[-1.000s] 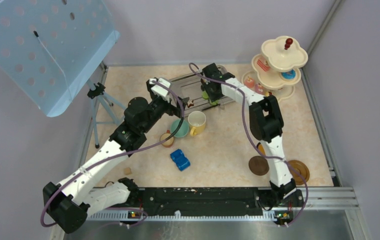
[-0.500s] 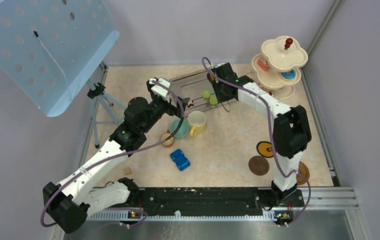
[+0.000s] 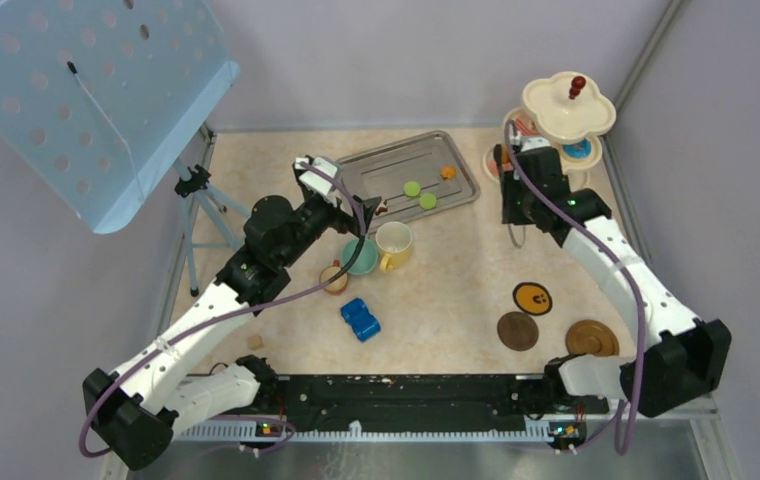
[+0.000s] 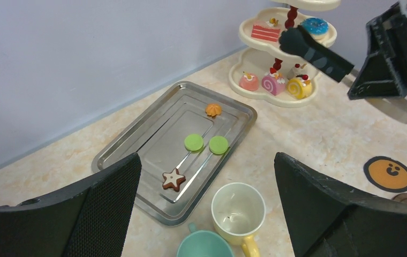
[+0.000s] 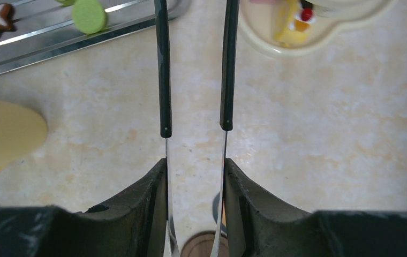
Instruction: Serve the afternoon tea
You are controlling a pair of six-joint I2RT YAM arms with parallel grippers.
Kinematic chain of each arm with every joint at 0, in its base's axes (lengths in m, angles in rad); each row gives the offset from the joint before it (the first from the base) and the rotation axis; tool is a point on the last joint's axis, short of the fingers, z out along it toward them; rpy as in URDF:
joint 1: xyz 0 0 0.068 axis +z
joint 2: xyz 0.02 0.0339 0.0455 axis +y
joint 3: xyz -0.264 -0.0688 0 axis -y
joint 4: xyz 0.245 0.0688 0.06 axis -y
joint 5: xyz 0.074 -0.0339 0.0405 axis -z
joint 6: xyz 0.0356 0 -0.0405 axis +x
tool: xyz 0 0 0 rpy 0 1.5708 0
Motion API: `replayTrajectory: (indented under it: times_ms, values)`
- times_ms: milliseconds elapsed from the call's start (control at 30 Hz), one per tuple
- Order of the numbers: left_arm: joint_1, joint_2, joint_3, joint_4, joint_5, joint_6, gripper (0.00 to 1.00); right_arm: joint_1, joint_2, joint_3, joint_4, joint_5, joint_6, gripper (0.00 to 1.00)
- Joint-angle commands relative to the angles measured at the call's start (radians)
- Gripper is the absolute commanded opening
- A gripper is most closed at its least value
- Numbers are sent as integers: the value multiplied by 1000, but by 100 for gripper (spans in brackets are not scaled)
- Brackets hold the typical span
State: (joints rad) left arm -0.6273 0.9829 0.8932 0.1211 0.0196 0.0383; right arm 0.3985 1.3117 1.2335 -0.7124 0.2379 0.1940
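Observation:
The cream three-tier stand [image 3: 601, 115] at the back right carries several toy cakes; it also shows in the left wrist view [image 4: 244, 37]. The steel tray [image 3: 386, 165] holds two green macarons [image 3: 412, 188], an orange cookie [image 3: 447, 172] and a star cookie [image 4: 173, 179]. The yellow-and-cream mug [image 3: 393, 242], teal cup [image 3: 360, 257] and small brown cup [image 3: 334, 278] stand below the tray. My right gripper [image 5: 195, 163] is shut on black tongs [image 5: 161, 69], whose tips reach beside the stand's lower tiers. My left gripper [image 4: 206, 160] is open and empty above the cups.
Three round coasters [image 3: 532, 297] [image 3: 517, 331] [image 3: 593, 339] lie at the front right. A blue toy car [image 3: 360, 319] sits in front of the cups. A tripod [image 3: 201, 200] with a blue perforated board stands at the left. Walls close in behind and right of the stand.
My right arm has swung from over the tray rightward to the stand, carrying the tongs. The tray's macarons are uncovered now. My left arm has hardly moved.

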Motion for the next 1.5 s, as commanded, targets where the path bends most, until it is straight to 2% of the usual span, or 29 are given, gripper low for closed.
replayTrajectory:
  times_ms: [0,367,600,733,900,1133,1233,1467]
  values:
    - [-4,-14,-5,53,39,-29,99,-91,-81,-26,-37,67,20,13]
    - [-3,-13,-11,54,25,-23,99,-213,-9,6,-3,137,16,15]
    - [-3,-12,-10,52,19,-20,99,-243,29,23,36,110,0,15]
    - [-4,-8,-13,52,10,-16,99,-244,11,15,52,-2,-32,15]
    - [-4,3,-9,52,27,-21,99,-243,-78,-21,87,-225,-51,15]
    - [-4,5,-8,52,31,-26,99,-242,-125,80,85,-391,1,15]
    - [-3,5,-9,52,24,-24,99,-242,-106,156,70,-374,5,15]
    - [-4,-9,-6,49,24,-22,99,-244,68,425,-58,-177,0,15]
